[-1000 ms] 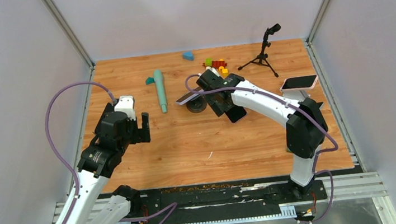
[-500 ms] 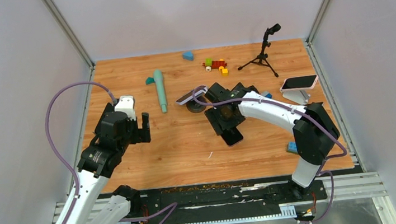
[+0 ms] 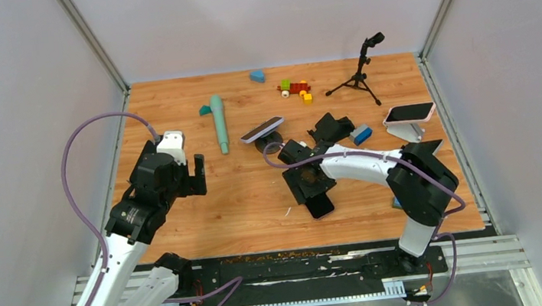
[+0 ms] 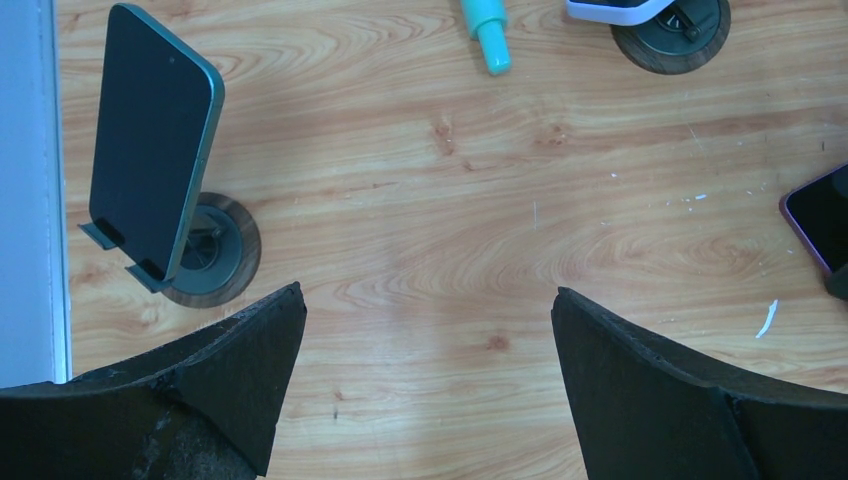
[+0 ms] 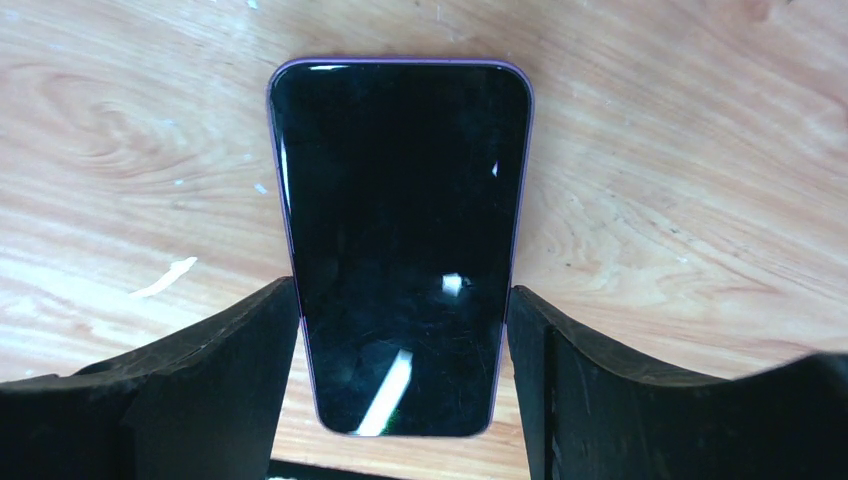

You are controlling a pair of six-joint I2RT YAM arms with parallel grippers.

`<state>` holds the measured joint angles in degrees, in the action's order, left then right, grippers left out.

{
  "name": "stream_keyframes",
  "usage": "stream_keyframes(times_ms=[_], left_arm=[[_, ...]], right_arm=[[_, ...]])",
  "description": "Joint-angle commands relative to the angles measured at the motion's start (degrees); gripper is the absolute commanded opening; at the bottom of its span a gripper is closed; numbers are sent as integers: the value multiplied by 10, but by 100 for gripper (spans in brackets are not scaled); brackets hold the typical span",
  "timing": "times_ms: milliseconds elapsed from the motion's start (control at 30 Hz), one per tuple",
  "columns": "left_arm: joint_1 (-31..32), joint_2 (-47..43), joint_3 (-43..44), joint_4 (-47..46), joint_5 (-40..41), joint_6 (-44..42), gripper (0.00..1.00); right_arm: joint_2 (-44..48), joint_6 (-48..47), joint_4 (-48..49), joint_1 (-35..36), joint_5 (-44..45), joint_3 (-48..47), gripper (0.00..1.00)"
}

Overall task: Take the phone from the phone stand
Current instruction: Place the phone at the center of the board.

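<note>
My right gripper [image 5: 402,292] clamps the purple-edged phone [image 5: 400,190] by its long sides, dark screen up, over the wooden surface [image 5: 660,150]. My left gripper [image 4: 425,300] hangs wide open.

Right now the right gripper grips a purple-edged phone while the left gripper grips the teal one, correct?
No. The left gripper is open; the teal phone sits on its stand, per the left wrist view. The right gripper does grip the purple-edged phone.

The phone [image 5: 400,240], purple-edged with a dark glossy screen, lies face up, gripped between the right tool's [image 5: 402,330] fingers, its far end jutting past them, seemingly flat on the surface [image 5: 650,150].
</note>
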<state>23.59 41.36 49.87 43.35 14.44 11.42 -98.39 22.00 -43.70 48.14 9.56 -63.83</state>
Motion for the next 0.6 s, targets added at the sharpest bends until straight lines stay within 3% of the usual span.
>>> stream_keyframes(times_ms=[0,200,567], left_arm=[[-1,-3,-5,-25,-7,3,100],[-1,3,-5,-24,-9,3,100],[-1,5,-5,-25,-12,2,100]], right_arm=[[-14,30,74,0,9,25,57],[-24,45,98,5,2,51,59],[-19,49,100,18,18,83,91]])
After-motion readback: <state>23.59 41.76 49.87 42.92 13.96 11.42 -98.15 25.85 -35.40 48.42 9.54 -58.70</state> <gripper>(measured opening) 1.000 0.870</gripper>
